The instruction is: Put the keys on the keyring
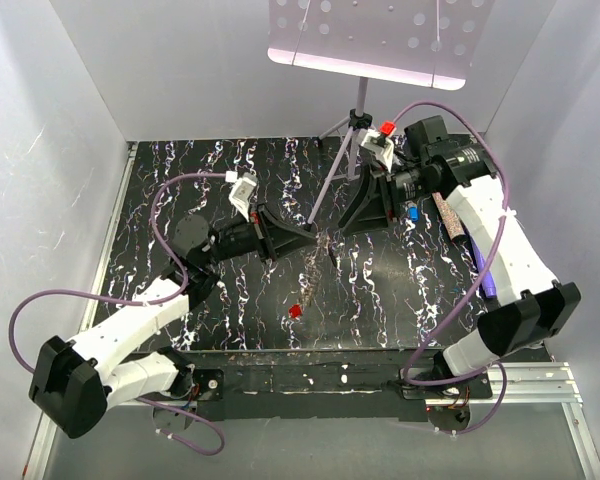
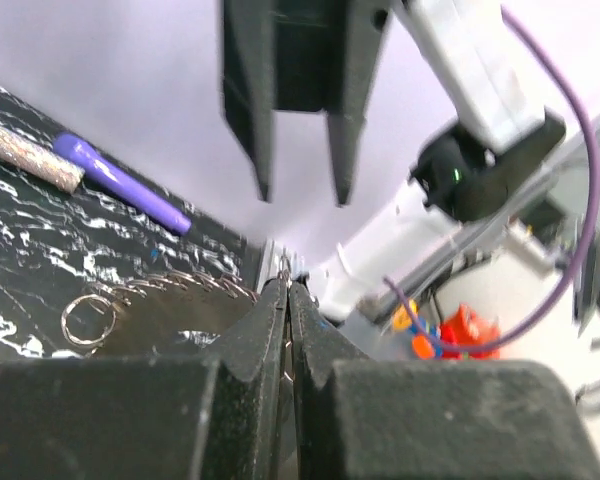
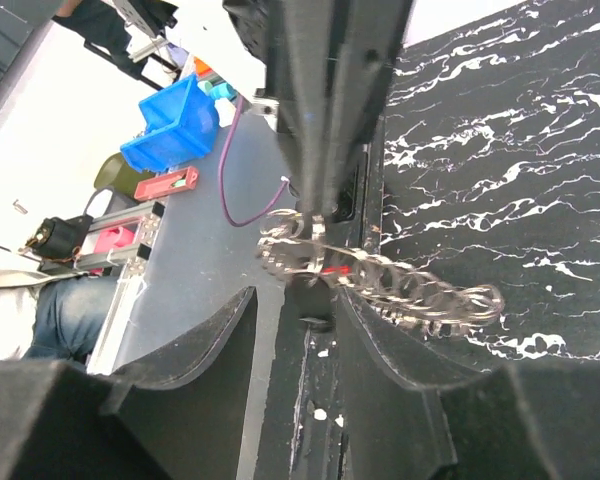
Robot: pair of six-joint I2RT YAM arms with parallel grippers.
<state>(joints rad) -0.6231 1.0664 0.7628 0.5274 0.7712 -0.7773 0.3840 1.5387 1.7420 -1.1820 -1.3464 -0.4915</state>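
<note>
Top ext: both arms reach to centre of black marbled mat (image 1: 242,312), tips nearly meeting. L gripper (image 1: 313,238) and R gripper (image 1: 346,226) face each other. The keyring (image 1: 316,258) shows only as a thin strand hanging under the L tip, too small for detail, and finger state can't be read here. Small red object (image 1: 296,311) lies on the mat nearer the bases, apart from both tips. Blue object (image 1: 412,212) sits beside the R arm. L wrist cam fills in more: L fingers are pressed together w/ no gap, pinching the keyring, coils fanning out to the left and ending in a small loop. R fingers hang above, spread apart, nothing in them. Purple pen (image 2: 130,187) and glitter stick (image 2: 30,155) lie on the mat behind, end to end. R wrist cam: R fingers part open, coil held just beyond them, not touching. Red piece (image 3: 342,270) among the coils is seen only in this view.
</note>
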